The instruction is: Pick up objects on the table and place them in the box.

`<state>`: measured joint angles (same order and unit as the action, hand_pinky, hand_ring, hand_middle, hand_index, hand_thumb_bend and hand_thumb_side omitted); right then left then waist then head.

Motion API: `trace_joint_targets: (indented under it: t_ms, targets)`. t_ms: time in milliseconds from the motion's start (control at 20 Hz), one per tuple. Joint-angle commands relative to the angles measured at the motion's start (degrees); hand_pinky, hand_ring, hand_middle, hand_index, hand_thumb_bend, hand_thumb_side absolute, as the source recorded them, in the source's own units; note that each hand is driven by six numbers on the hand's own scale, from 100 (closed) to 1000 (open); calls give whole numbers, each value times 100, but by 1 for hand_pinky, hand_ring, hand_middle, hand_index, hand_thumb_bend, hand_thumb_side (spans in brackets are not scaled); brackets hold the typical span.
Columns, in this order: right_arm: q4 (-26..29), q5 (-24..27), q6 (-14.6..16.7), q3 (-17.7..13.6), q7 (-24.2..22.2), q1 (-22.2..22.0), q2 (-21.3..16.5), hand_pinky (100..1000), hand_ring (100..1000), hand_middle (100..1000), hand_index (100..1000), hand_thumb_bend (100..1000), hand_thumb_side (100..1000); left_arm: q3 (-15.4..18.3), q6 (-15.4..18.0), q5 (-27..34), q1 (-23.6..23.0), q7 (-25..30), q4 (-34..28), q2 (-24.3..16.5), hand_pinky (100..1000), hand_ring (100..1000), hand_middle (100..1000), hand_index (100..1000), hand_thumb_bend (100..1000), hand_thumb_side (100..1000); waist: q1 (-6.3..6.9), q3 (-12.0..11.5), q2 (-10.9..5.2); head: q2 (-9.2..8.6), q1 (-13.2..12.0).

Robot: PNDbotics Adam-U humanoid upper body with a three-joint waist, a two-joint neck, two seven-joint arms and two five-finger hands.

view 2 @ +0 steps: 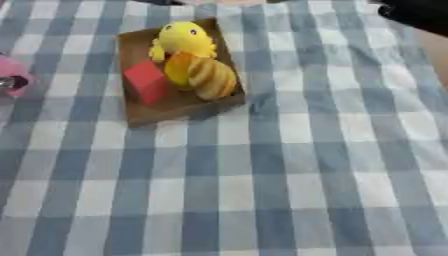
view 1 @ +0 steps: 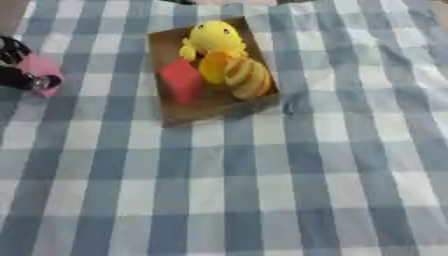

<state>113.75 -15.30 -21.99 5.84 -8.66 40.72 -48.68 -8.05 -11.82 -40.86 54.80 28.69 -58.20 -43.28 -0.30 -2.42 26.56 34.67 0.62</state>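
A shallow brown box [view 1: 203, 111] stands at the upper middle of the checked cloth. Inside it lie a yellow plush toy [view 1: 215, 38], a red block [view 1: 181, 80] and a yellow-orange striped thing [view 1: 238, 72]. At the left edge my left hand [view 1: 12, 62], black, is open, well to the left of the box. A dark shape in the top right corner of the right eye view looks like my right hand [view 2: 416, 13]; its fingers are not distinguishable.
The blue-and-white checked tablecloth [view 1: 262, 190] covers most of the table. A strip of bare brown surface [view 2: 435, 50] shows at the right edge beyond the cloth.
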Motion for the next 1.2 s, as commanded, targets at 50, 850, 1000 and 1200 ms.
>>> trace_joint_targets:
  t_ms: [50,850,1000,1200]
  targets:
    - [84,26,-16,-91,39,36,-131,794,751,713,806,100,683,85,5,-34,53,46,2,-147,847,777,602,833,454,521,1,1,-116,-67,12]
    - [57,52,-11,-102,71,-1,-158,795,751,713,806,100,684,60,49,478,211,-143,-682,-157,797,656,478,697,114,376,35,-16,-191,2,153]
    - [60,55,-6,-93,64,4,-164,796,751,713,806,100,683,-58,74,667,366,-217,-1089,-109,799,660,485,702,106,393,53,-17,-213,11,196]
    - [81,65,28,-62,36,57,-151,796,752,714,806,100,680,-389,182,816,622,-155,-1555,120,799,659,489,703,109,403,66,20,-237,27,213]
